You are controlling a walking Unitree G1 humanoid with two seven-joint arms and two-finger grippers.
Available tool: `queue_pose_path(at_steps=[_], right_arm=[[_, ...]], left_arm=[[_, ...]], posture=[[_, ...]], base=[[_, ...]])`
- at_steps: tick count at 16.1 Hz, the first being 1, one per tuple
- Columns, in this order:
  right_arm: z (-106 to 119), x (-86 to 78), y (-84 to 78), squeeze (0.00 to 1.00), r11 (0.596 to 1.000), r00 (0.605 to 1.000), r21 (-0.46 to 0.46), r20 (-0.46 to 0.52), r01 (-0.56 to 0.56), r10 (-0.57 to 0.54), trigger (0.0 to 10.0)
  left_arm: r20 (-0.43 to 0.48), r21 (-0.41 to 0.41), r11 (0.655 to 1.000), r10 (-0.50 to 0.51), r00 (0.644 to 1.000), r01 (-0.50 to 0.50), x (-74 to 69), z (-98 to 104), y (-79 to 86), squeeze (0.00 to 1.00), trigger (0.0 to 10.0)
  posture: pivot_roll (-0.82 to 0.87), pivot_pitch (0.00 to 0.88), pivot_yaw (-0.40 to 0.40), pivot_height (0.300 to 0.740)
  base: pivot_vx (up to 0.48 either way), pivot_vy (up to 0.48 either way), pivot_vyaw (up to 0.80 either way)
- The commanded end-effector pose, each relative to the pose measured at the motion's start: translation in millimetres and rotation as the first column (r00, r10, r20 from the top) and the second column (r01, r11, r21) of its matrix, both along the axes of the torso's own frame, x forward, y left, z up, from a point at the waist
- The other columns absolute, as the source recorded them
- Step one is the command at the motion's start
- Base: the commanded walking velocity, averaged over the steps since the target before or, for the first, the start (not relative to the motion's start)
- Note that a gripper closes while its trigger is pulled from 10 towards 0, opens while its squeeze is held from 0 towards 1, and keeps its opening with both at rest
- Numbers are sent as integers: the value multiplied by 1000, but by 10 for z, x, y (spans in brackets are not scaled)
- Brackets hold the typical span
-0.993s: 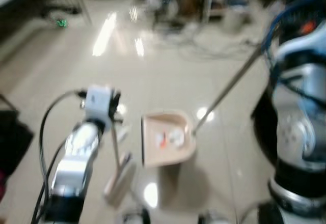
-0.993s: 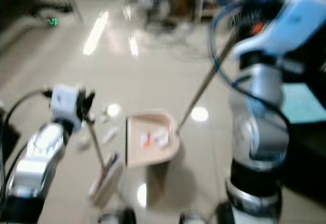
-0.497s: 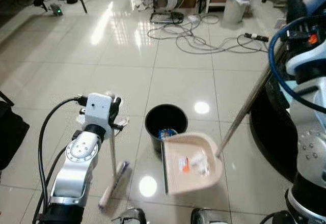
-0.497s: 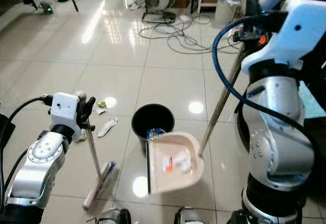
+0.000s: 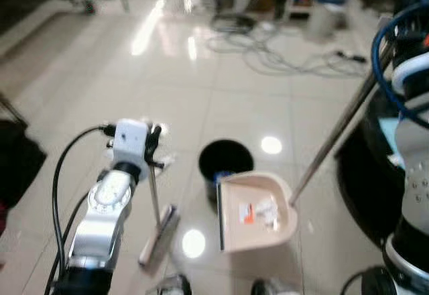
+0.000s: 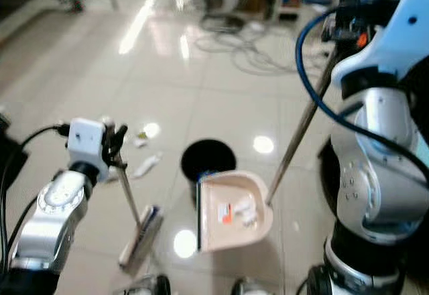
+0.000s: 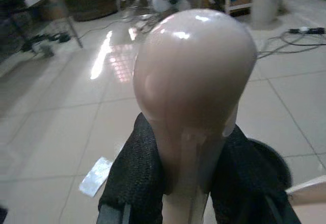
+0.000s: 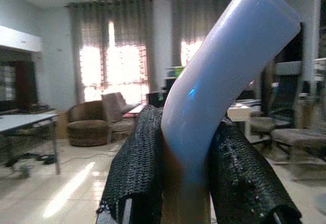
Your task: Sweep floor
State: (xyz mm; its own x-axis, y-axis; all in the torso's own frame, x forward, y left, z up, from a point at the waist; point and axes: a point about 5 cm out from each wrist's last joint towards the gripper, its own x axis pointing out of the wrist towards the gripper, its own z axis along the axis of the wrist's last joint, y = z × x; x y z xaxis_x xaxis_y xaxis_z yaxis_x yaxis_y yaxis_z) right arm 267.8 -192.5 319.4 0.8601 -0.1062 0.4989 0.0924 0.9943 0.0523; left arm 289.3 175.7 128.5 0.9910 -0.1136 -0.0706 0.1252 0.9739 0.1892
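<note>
No writing, brand, number or sign can be read anywhere — the head views are blurred. The scraps lying in the dustpan (image 5: 258, 214) carry orange and pale patches, but these are too smeared to tell as letters or as a label, and the paper scrap (image 6: 147, 166) on the floor beside the black bin (image 6: 208, 160) is too small to show any print.

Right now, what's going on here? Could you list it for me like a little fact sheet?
Left gripper: shut on broom handle
Right gripper: shut on dustpan handle
Broom head: on the floor, beside the dustpan
Dustpan: holds scraps of litter
Black bin: just beyond the dustpan
Loose litter: on tiles near the bin
</note>
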Motion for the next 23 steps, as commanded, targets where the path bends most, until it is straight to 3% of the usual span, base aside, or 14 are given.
queue_pose_path(at_steps=[1, 11, 13, 16, 23], right_arm=[[115, -48, 19, 0, 1000, 998, 19, 56, -13, 12, 10000], [202, -57, -72, 0, 999, 997, 40, 82, -4, 1, 10000], [192, -44, -58, 0, 1000, 998, -13, 58, -1, 2, 10000], [184, -24, -38, 0, 1000, 999, -5, 49, -9, 9, 10000], [163, -23, -114, 0, 999, 998, 40, 58, 17, -19, 10000]], left_arm=[[43, 16, 1000, 8, 999, -8, 19, 101, 24, 0, 10000], [47, 7, 1000, 7, 999, -7, 48, 112, 28, 0, 10000], [47, 5, 1000, 8, 999, -9, 47, 110, 26, 0, 10000], [50, 1, 1000, 9, 999, -9, 45, 111, 20, 0, 10000], [53, 2, 1000, 8, 999, -8, 67, 120, 28, 0, 10000]], posture=[[-123, 100, 38, 740], [-122, 96, 37, 740], [-122, 96, 36, 740], [-121, 94, 31, 740], [-119, 91, 42, 740]], base=[[289, 0, 0], [304, 0, 0], [309, 0, 0], [333, 0, 742], [369, 0, 0]])
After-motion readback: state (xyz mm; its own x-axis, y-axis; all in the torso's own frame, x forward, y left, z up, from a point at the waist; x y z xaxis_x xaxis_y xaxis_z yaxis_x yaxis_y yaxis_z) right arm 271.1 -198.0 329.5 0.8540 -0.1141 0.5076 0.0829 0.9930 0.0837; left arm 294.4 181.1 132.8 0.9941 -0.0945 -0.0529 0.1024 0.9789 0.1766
